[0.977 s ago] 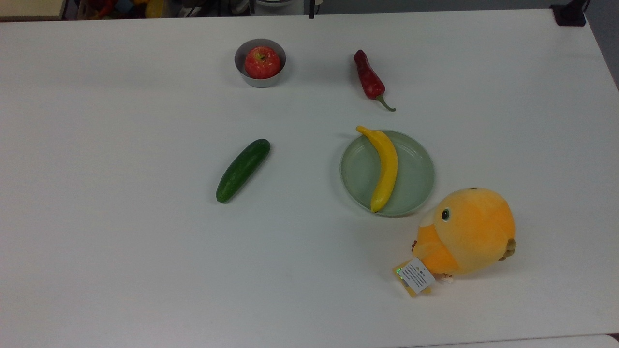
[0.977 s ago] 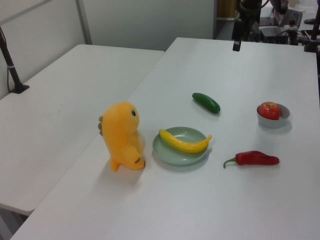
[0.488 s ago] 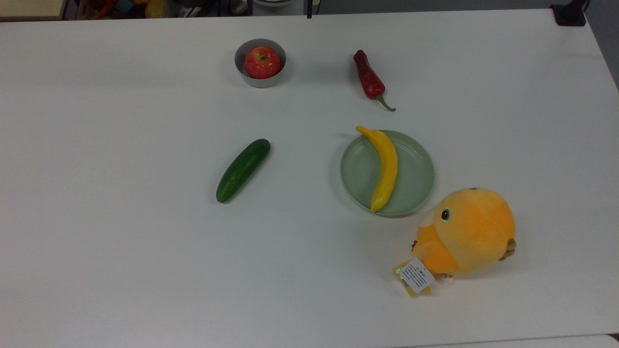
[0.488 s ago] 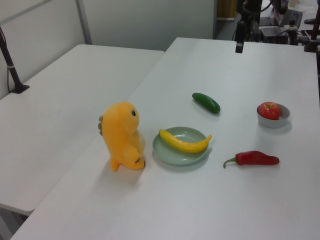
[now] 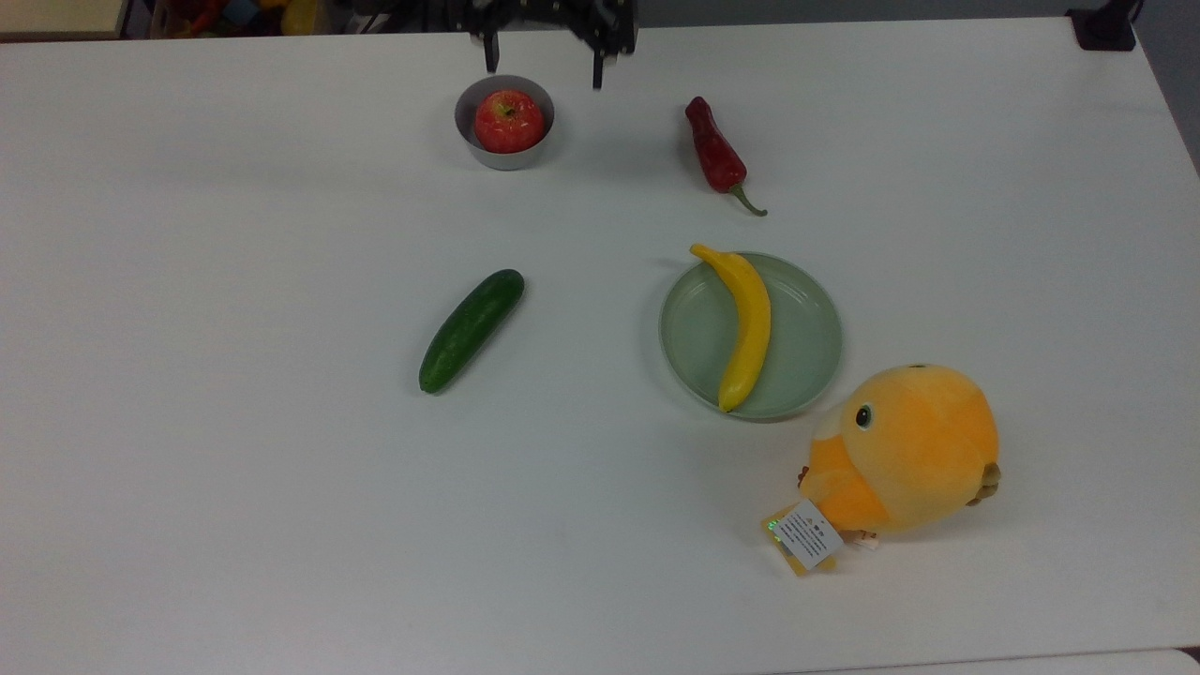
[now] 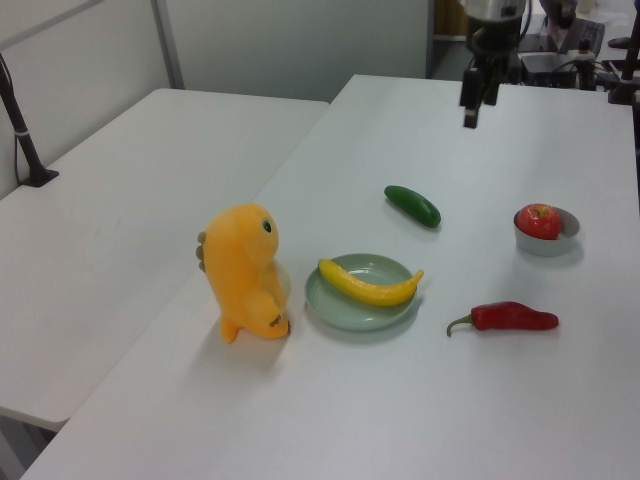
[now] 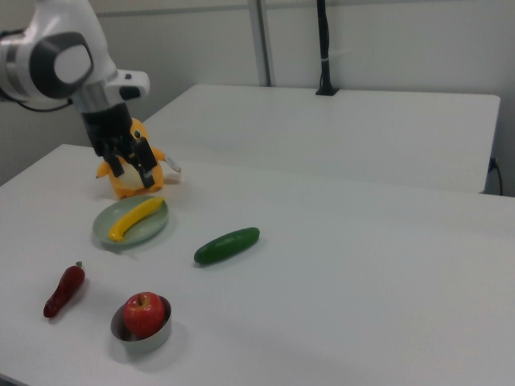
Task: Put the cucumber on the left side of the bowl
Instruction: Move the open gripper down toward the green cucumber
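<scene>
The dark green cucumber [image 5: 472, 330] [image 6: 412, 206] [image 7: 227, 245] lies flat on the white table near its middle. The small grey bowl [image 5: 506, 161] [image 6: 545, 246] [image 7: 143, 342] holds a red apple [image 5: 508, 122] and stands apart from the cucumber, toward the top view's upper edge. My gripper [image 5: 544, 64] [image 6: 470, 106] [image 7: 133, 169] hangs open in the air at the top view's upper edge, just beyond the bowl, with nothing between its fingers. It is well clear of the cucumber.
A red chili pepper [image 5: 714, 150] lies to the top view's right of the bowl. A pale green plate [image 5: 806, 337] carries a banana [image 5: 747, 323]. An orange plush toy [image 5: 905, 450] sits by the plate. A second white table [image 6: 130, 200] adjoins.
The gripper has come into the top view from its upper edge and dropped lower in the left view. The objects on the table have not moved.
</scene>
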